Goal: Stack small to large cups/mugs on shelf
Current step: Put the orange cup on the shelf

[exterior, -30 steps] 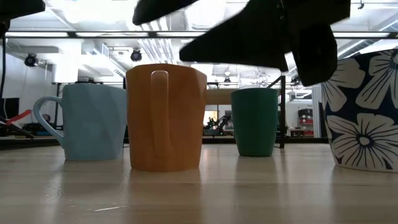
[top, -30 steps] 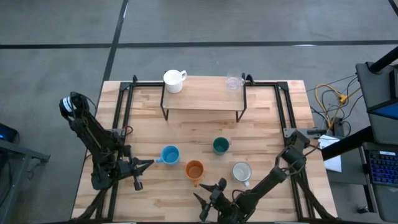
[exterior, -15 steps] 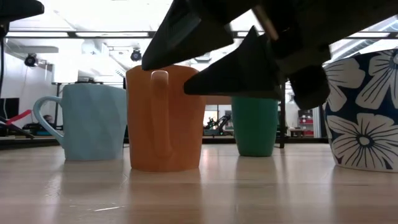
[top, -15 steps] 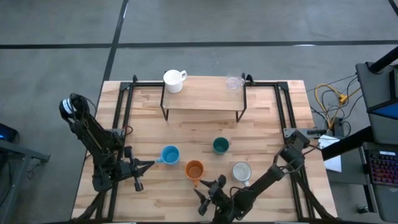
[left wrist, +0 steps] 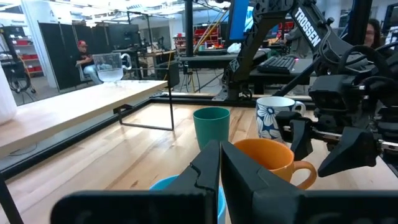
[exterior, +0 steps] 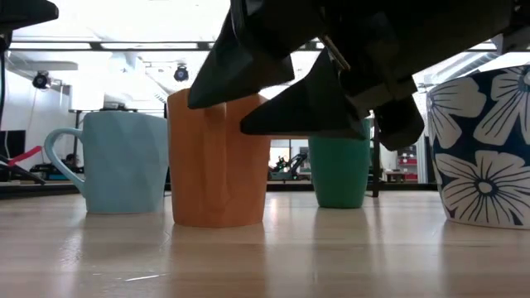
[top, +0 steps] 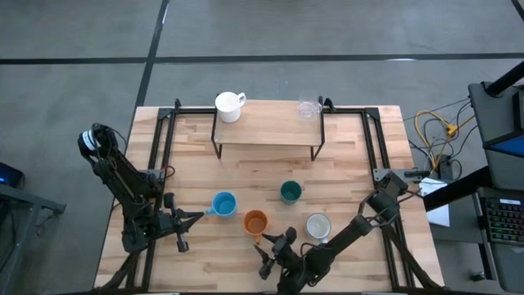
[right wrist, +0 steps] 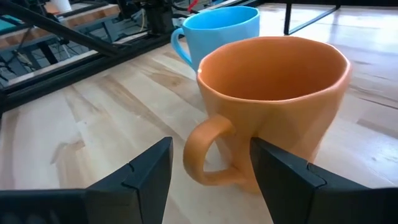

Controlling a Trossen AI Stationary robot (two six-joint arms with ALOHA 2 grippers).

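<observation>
worktop (top: 246, 176): pale wood in glued strips, grain showing, a soft sheen reflecting the mugs in the low view
shelf (top: 266, 129): light wood board, sitting on thin black metal legs
orange mug (right wrist: 277, 106): smooth matt ceramic, rim looking slightly uneven
blue mug (right wrist: 217, 37): smooth, faintly glossy glaze
flowered mug (exterior: 483, 149): glossy glazed ceramic
glass (left wrist: 113, 67): clear, shining
right pincer (right wrist: 208, 171): matt black plastic fingers
</observation>
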